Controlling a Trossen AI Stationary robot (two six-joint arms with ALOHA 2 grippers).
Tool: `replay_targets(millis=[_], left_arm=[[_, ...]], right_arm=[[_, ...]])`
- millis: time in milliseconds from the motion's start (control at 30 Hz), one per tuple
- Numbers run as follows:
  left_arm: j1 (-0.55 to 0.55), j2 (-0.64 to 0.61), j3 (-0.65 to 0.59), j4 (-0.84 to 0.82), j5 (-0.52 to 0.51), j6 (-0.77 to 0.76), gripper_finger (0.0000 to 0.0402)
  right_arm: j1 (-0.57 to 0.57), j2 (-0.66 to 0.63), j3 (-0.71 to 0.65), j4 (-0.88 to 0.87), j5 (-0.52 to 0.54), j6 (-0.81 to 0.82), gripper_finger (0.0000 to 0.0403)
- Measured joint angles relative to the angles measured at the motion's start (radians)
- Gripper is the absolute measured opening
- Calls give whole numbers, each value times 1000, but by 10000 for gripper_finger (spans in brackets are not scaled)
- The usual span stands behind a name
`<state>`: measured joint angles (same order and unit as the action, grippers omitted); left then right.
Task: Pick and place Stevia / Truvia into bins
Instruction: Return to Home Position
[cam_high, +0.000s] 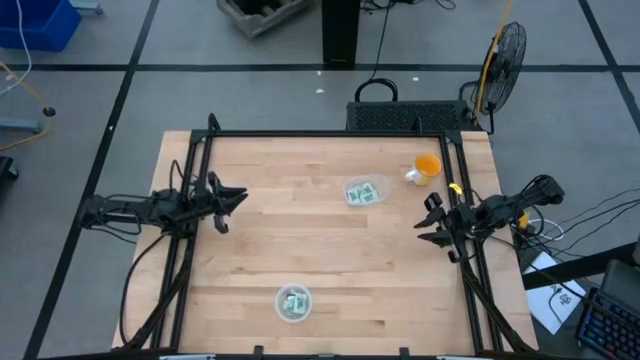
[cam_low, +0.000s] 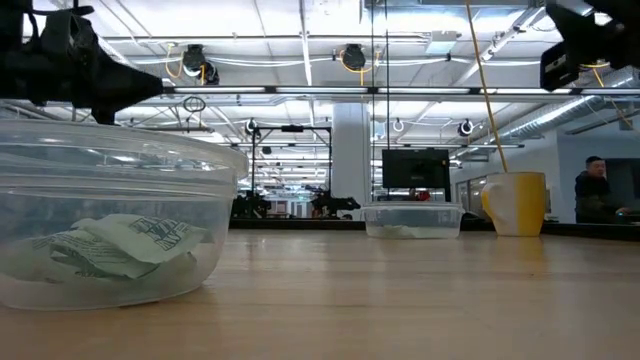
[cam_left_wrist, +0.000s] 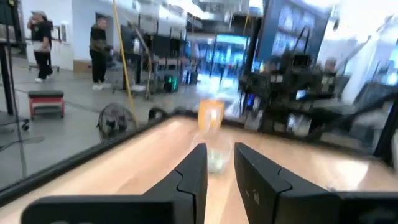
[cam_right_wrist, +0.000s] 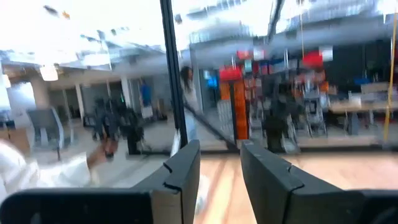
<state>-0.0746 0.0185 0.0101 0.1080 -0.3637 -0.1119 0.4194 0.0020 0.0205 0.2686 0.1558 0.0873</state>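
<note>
The Stevia sachets (cam_high: 361, 194) lie heaped in two clear bowls: the far bowl (cam_high: 383, 185) at 1 o'clock from the table's (cam_high: 300, 240) middle, the near bowl (cam_high: 280, 297) at 7 o'clock. The left gripper (cam_high: 236, 200) hangs at 9 o'clock and the right gripper (cam_high: 424, 220) at 3 o'clock. Both have their jaws parted and empty. The far bowl lies at 10 o'clock from the nearer right jaws. The sachets look jumbled, with no single long axis.

Grey floor (cam_high: 250, 90), black fan (cam_high: 508, 50), possibly monitor (cam_low: 415, 168) behind.
</note>
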Motion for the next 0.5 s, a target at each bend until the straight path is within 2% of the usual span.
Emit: replay_targets(millis=[200,500], left_arm=[[0,13,2,-46,6,3,86],[0,22,2,-47,5,3,86]], right_arm=[[0,7,-2,-36,0,-3,111],[0,9,-4,-188,0,-10,111]])
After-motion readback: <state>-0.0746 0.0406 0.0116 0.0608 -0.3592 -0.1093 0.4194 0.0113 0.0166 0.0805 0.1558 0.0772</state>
